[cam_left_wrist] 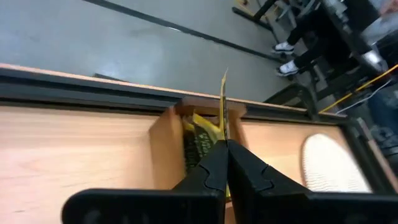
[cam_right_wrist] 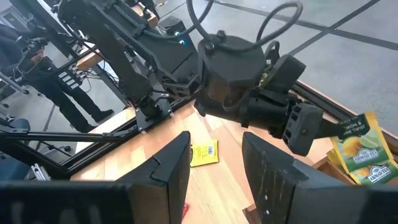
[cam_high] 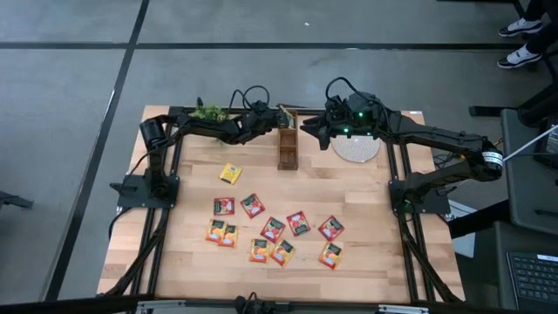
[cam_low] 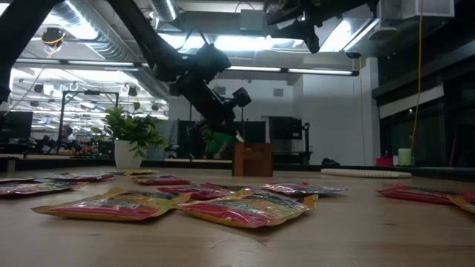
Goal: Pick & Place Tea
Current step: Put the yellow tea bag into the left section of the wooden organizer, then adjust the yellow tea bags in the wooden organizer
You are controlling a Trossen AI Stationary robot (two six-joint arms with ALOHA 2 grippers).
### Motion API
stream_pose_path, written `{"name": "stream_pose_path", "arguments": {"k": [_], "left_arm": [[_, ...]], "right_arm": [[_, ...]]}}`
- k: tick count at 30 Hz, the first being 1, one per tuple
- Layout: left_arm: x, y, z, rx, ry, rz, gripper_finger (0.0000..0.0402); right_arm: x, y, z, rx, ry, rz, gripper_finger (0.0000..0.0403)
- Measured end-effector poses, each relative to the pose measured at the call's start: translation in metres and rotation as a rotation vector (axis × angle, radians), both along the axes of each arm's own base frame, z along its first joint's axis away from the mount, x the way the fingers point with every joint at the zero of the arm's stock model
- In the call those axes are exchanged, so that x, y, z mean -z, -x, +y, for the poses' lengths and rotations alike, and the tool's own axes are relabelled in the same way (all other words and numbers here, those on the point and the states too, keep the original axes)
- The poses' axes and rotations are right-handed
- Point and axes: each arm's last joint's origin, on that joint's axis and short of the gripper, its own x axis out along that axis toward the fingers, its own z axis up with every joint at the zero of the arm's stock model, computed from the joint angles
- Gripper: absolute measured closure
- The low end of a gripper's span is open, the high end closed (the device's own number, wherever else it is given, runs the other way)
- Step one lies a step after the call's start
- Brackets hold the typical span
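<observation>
My left gripper (cam_high: 277, 116) is shut on a yellow tea sachet (cam_left_wrist: 223, 102) over the far end of a small wooden box (cam_high: 287, 153). The box holds more yellow sachets (cam_left_wrist: 198, 142). My right gripper (cam_high: 307, 128) hangs open and empty just right of the box, above the table, facing the left gripper. One yellow sachet (cam_high: 229, 174) lies flat on the table left of the box. Several red and orange sachets (cam_high: 275, 231) lie flat across the table's near half. My left gripper pinches the yellow sachet between its two fingers (cam_right_wrist: 326, 127) at one edge (cam_right_wrist: 347, 127). The fingers come from the table's left, slanting down. The sachet stands on edge beyond the fingertips, over the box's far end; whether it touches the sachets inside I cannot tell.
A small green potted plant (cam_high: 207, 112) stands at the far edge under the left arm. A round pale woven mat (cam_high: 357, 148) lies right of the box, below the right arm. Bare wood lies between the box and the sachets.
</observation>
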Motion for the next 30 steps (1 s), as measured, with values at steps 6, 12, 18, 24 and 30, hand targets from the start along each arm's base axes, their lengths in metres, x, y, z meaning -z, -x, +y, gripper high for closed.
{"name": "stream_pose_path", "arguments": {"k": [6, 12, 18, 24, 30], "left_arm": [[0.0041, -0.0016, 0.0003, 0.003, 0.006, -0.005, 0.0396], [0.0035, -0.002, 0.0003, 0.009, 0.006, -0.013, 0.0387], [0.0036, -0.0029, -0.0013, 0.015, 0.007, -0.012, 0.0357], [0.0036, -0.0028, -0.0011, 0.016, 0.007, -0.012, 0.0313], [0.0032, -0.0014, 0.0012, 0.035, -0.019, 0.022, 0.0287]], "right_arm": [[0.0, 0.0, 0.0001, 0.0, -0.002, 0.0, 0.0256], [0.0, 0.0, 0.0001, 0.0, -0.002, 0.0, 0.0256], [0.0, 0.0, 0.0, -0.001, -0.001, 0.0, 0.0256], [0.0, 0.0, 0.0001, -0.001, 0.0, 0.0, 0.0256], [0.0, 0.0, 0.0, -0.001, 0.0, 0.0, 0.0256]]}}
